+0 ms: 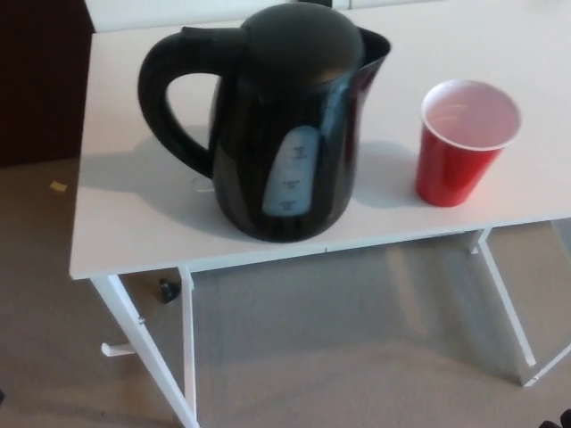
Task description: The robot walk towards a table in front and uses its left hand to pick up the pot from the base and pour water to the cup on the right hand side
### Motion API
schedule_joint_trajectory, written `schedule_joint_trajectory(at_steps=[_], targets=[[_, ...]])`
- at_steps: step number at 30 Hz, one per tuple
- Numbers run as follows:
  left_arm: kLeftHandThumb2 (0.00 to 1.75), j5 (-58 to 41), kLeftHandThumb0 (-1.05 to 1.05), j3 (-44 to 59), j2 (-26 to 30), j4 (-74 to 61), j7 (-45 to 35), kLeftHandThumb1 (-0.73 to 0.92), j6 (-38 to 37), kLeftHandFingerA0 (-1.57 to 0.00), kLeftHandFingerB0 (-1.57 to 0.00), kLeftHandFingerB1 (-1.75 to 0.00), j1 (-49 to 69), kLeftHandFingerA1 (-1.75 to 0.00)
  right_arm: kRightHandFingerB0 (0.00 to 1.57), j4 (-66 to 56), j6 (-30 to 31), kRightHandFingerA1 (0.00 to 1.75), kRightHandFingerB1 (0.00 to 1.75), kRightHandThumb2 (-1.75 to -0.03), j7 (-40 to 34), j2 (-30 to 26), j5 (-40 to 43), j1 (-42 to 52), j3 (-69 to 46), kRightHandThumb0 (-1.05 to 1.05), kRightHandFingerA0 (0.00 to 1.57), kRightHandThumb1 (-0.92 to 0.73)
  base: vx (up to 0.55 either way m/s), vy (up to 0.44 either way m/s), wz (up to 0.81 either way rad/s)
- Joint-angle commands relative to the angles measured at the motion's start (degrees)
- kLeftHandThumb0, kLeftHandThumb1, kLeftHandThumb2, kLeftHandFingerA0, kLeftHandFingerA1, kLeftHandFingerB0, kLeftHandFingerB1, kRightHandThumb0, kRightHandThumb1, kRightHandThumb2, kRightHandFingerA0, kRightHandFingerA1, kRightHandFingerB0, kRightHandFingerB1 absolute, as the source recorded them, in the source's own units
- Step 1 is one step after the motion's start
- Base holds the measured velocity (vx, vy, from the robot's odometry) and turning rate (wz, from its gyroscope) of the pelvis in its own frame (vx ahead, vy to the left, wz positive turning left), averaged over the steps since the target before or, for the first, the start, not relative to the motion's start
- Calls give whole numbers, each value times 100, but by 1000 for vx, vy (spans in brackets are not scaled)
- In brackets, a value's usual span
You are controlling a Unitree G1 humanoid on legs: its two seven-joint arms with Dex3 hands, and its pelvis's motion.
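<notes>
Seen from your head camera: a black kettle (pixel 281 125) stands upright near the front edge of a white table (pixel 134 227), left of centre in the view. Its body is glossy and rounded, wider at the bottom, with a domed lid on top and a pale, oval water window down the side that faces you. You can make out marks on that window, but they are too small to read. The thick loop handle points to your left; the spout points to the right, toward a red cup (pixel 464 143). A base under the kettle cannot be made out from this angle.

The cup stands upright on the same table, to the right of the kettle and clearly apart from it, with bare tabletop between them. Its inside is white, and you cannot tell whether anything is in it.

Neither of your hands shows near the table. Your left hand is out of the picture, so nothing grips the kettle's handle and you have no way to place the kettle against that hand. At the bottom right corner a small dark shape just enters the view; you cannot tell what it is, nor whether any fingers there are spread or closed.

Below the tabletop, white legs stand on a grey-brown carpet (pixel 339 357).
</notes>
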Motion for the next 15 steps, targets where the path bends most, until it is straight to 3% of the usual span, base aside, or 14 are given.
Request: schedule_joint_trajectory(at_steps=[1, 7, 8, 9, 11, 15], targets=[[58, 2, 4, -8, 68, 11, 23, 63, 37, -46, -44, -41, -25, -45, 57, -29, -92, 49, 44, -55, -32, -18, 25, 50, -28, -19, 69, -50, 0, 0, 0], [57, -148, 4, 193, -9, -144, 232, 62, 48, -47, -39, -39, 7, -46, 54, -67, -65, 48, 44, -55, 18, 7, 85, 137, -81, -17, 65, -50, 0, 0, 0], [57, -275, 4, 348, -38, -248, 346, 61, 67, -47, -39, -39, -1, -46, 50, -67, -68, 49, 46, -60, 26, 5, 81, 136, -80, -22, 56, -49, 0, 0, 0], [88, -637, -1, 786, 44, -885, 626, 46, 254, -30, -19, -49, 134, -55, 52, -67, -92, 48, 43, -54, 81, 3, 81, 185, -78, -18, 66, -48, 0, 0, 0], [86, -845, -2, 1123, 98, -1805, 578, 42, 139, -26, -17, -49, 377, -54, 52, -89, -74, 50, 43, -54, 113, -28, 89, 205, -85, -18, 69, -48, 0, 0, 0], [86, -798, -2, 1239, -16, -2205, 646, 42, 307, -26, -17, -49, 468, -54, 52, -93, -68, 50, 43, -54, 114, -31, 93, 196, -87, -18, 69, -48, 0, 0, 0]])
